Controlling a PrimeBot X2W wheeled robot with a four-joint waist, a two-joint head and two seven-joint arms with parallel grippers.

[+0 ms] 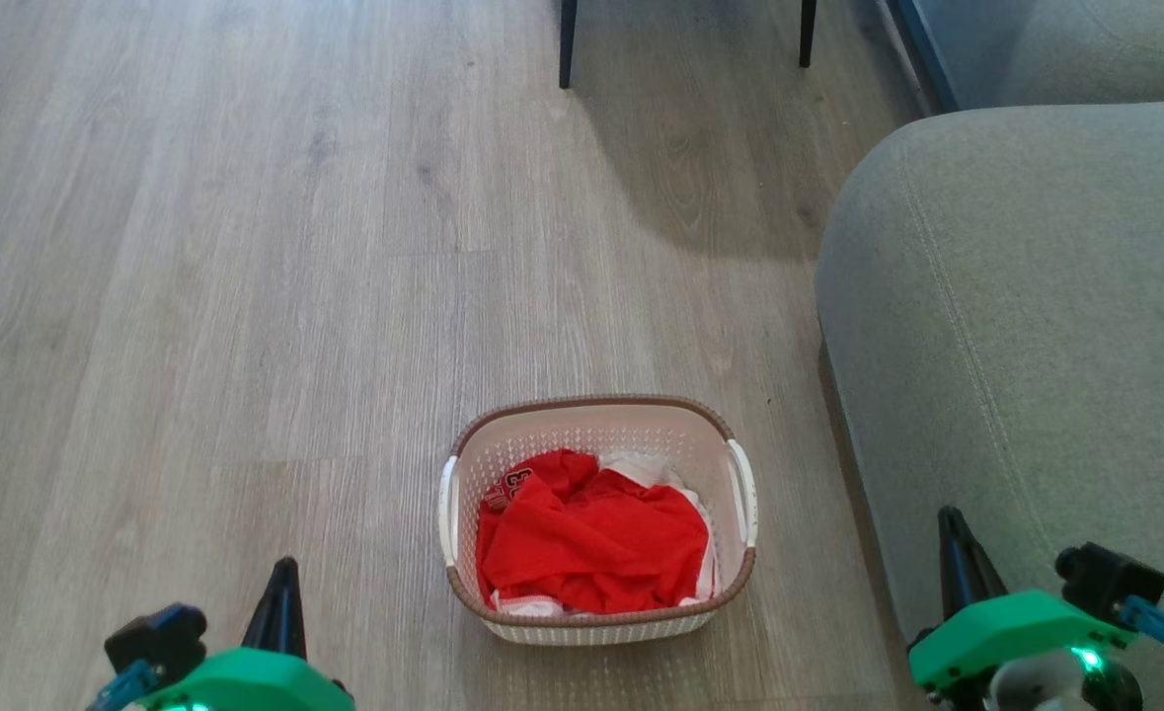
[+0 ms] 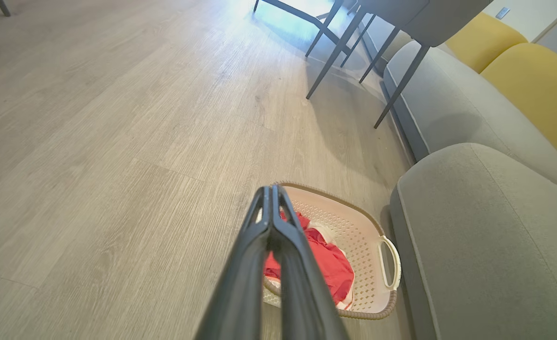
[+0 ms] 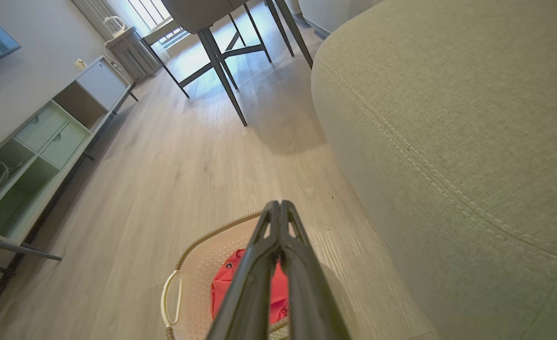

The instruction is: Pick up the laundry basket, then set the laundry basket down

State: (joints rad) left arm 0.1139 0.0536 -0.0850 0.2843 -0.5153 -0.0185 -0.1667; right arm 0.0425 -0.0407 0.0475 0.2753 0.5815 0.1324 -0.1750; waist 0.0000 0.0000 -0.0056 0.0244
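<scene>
Laundry basket (image 1: pixel 601 434) sits on the wood floor (image 1: pixel 246 296) just beside the grey sofa (image 1: pixel 1026 346), with a crumpled red garment (image 1: pixel 591 543) inside. My left gripper (image 1: pixel 285 565) and right gripper (image 1: pixel 949 515) hover apart from it, one on either side, each with its fingers pressed together.

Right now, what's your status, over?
Left claw shut, right claw shut, both empty. Laundry basket on floor, red clothes inside. Sofa close beside it.

You can't read the print on the red shirt (image 1: pixel 591 543), which covers the floor of the basket (image 1: pixel 601 434). In the right wrist view, the bottom edge cuts the basket off.
</scene>
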